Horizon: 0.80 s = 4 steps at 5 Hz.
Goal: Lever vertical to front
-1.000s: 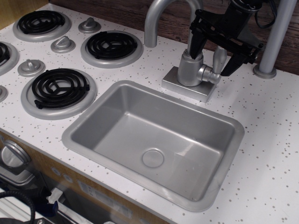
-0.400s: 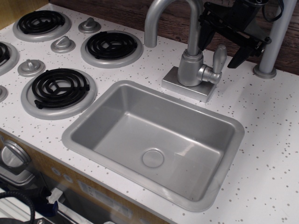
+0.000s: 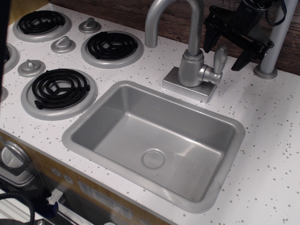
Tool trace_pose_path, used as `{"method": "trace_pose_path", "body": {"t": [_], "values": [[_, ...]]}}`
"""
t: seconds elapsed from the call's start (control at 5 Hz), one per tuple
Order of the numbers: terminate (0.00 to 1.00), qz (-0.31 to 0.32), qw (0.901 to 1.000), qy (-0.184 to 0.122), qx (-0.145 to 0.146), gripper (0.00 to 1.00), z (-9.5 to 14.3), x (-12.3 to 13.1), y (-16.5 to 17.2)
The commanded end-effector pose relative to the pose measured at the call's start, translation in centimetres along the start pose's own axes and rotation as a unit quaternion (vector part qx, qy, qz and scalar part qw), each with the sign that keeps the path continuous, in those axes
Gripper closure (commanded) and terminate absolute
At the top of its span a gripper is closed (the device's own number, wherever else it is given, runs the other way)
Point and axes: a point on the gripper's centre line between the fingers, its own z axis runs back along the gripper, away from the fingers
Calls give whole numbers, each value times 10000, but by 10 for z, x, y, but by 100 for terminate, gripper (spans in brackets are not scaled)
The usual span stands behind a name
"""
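Currently we see the black gripper at the 1 o'clock area of the frame, its two angular fingers spread apart and clamped on nothing. One finger hangs just behind the faucet body; the other sits toward the grey post at the right edge.

Between and slightly below these fingers stands the lever, a small matte silver-grey paddle with a rounded tip. Its long axis runs near vertical, the tip pointing to 12 o'clock. We cannot tell whether either finger touches it. The paddle rises from a short round stub on the right side of the cylindrical faucet body.

We note the curved silver spout arching from that body toward 11 o'clock, above a square base plate. At 6 o'clock from the faucet lies the rectangular grey sink, smooth, with rounded corners. The speckled white counter surrounds it. Black coil burners and silver knobs occupy the 9 to 10 o'clock region.
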Motion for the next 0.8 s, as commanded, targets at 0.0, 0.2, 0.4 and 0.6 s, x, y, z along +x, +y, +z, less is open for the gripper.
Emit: {"method": "trace_pose_path", "body": {"t": [0.0, 0.2, 0.4, 0.6], "values": [[0, 33, 9995, -301, -29, 0, 12, 16, 7], [0, 26, 9996, -272, -5, 100, 12, 17, 6], [0, 140, 9998, -137, 35, 100, 14, 6, 8], [0, 327, 9993, 159, -50, 100, 6, -18, 8]]}}
